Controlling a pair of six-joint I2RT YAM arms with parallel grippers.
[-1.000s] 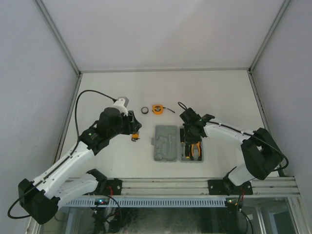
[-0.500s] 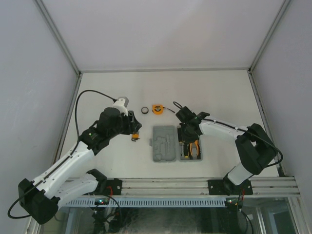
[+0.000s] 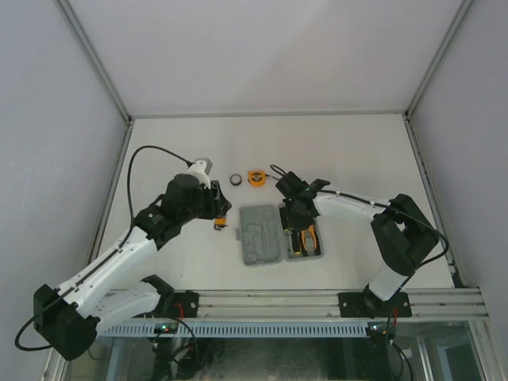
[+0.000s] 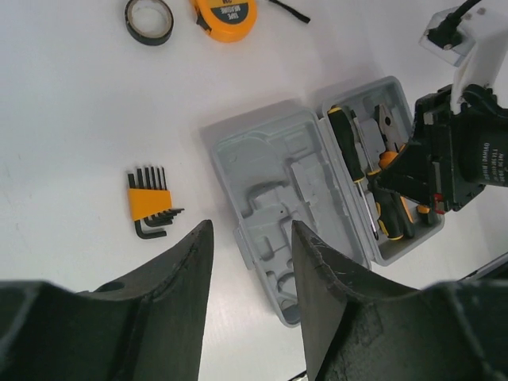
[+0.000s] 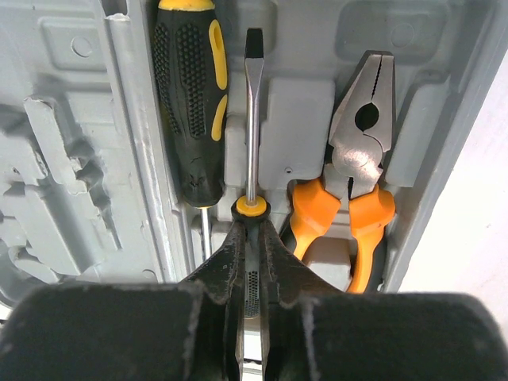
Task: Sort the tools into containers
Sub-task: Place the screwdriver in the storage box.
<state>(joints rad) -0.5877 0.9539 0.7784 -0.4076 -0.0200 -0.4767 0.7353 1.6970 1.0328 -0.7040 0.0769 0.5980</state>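
Note:
The grey tool case (image 3: 260,236) lies open on the table, also in the left wrist view (image 4: 282,190). Its right half holds the pliers (image 5: 359,186) and a black-and-yellow screwdriver (image 5: 190,103). My right gripper (image 5: 252,230) is shut on the handle of the second, flat-blade screwdriver (image 5: 252,119), which lies in its recess between them. In the top view the right gripper (image 3: 295,216) is over the case's right half. My left gripper (image 4: 250,238) is open and empty, above the table left of the case. The orange hex-key set (image 4: 149,205) lies just by it.
The black ring (image 4: 149,20) and the orange tape measure (image 4: 226,16) lie on the table behind the case, also in the top view, ring (image 3: 236,180) and tape measure (image 3: 255,178). The case's left half (image 5: 55,143) shows bare moulded recesses.
My right gripper has moved left and back with the screwdriver, and the case has slid a little to the left with it. The left arm has barely moved.

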